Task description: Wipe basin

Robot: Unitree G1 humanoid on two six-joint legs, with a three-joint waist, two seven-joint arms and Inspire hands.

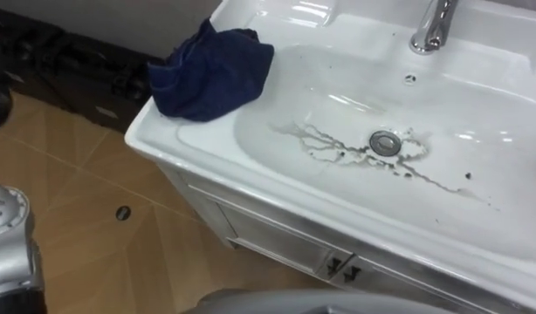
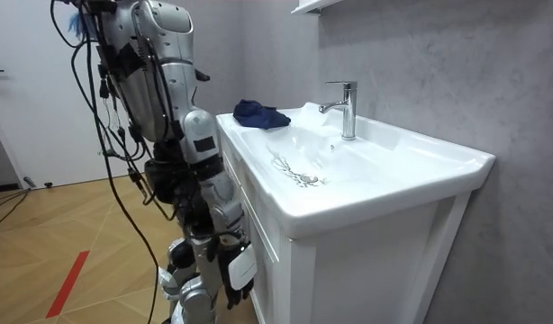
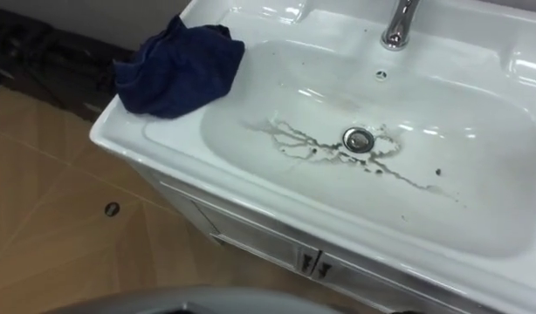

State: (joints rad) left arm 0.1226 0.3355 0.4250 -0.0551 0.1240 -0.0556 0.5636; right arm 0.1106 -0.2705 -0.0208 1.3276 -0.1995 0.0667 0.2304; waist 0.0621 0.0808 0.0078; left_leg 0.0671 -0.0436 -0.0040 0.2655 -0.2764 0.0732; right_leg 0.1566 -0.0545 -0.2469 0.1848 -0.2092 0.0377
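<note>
On glossy white basin rim, crumpled blue cloth; branching dark streaks

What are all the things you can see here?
basin: one, white, atop the cabinet
cloth: one, dark blue, bunched on the basin's left rim
faucet: one, silver, at the basin's back
drain: one, metal, at the bowl's bottom
dirt streaks: several, dark, around the drain
cabinet: one, white, under the basin
boxes: some, black, on the floor left of the basin
floor: one, brown wood, around the cabinet
right hand: one, black and white, hanging beside the cabinet
</note>
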